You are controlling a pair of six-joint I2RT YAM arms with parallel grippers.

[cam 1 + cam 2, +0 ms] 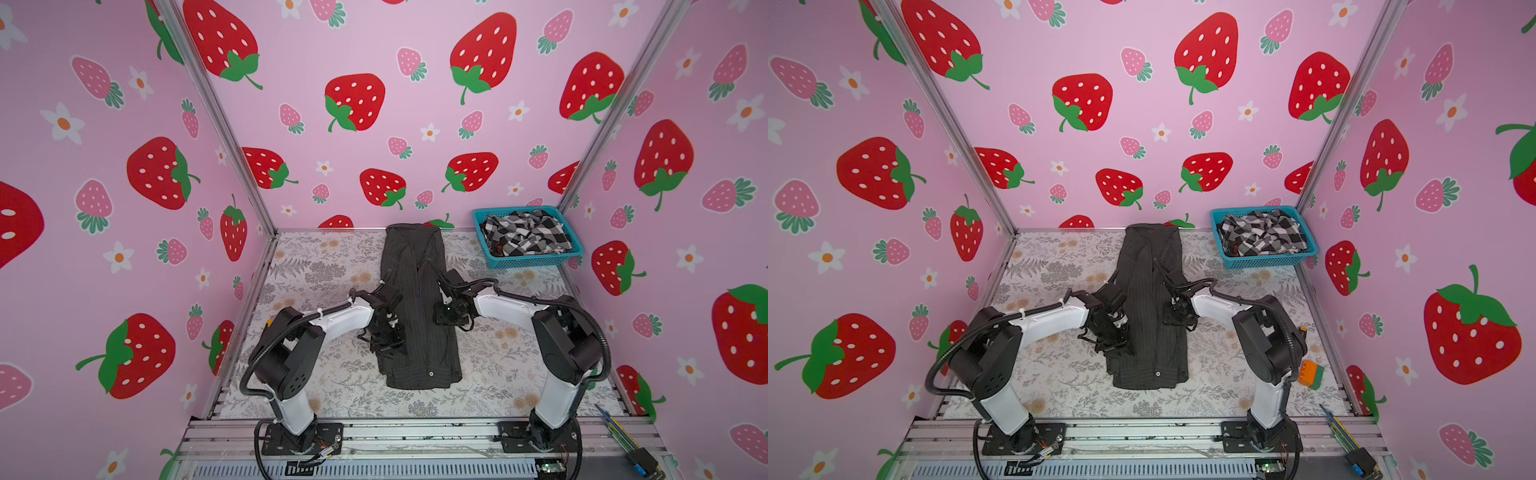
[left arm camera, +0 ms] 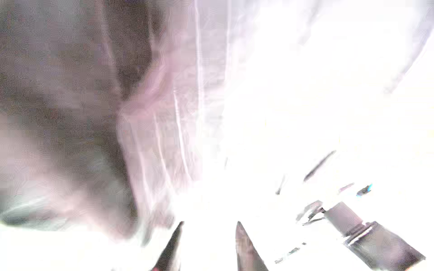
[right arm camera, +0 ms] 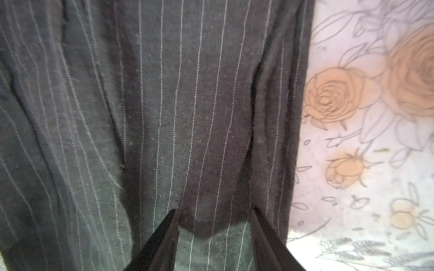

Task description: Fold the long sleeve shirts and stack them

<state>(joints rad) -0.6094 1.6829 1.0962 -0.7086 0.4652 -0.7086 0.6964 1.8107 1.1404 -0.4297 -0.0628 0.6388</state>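
Observation:
The dark pinstriped long sleeve shirt (image 1: 415,266) (image 1: 1148,270) lies on the table folded into a long narrow strip, with its collar at the back wall. A second long sleeve shirt, black-and-white checked (image 1: 524,233) (image 1: 1262,232), is crumpled in the basket. My left gripper (image 1: 388,337) (image 1: 1113,338) is at the strip's left edge, near the hem. The left wrist view is washed out and blurred, but there the left gripper (image 2: 209,225) is open and empty. My right gripper (image 1: 445,316) (image 1: 1177,316) (image 3: 214,210) is half open and low down at the shirt's (image 3: 164,93) right side.
A blue basket (image 1: 536,262) (image 1: 1268,262) stands at the back right corner. A floral tablecloth (image 1: 316,266) (image 3: 352,140) covers the table. An orange and green block (image 1: 1311,374) sits behind the right arm. Cables and tools (image 1: 615,428) lie at the front right rail. Walls close in three sides.

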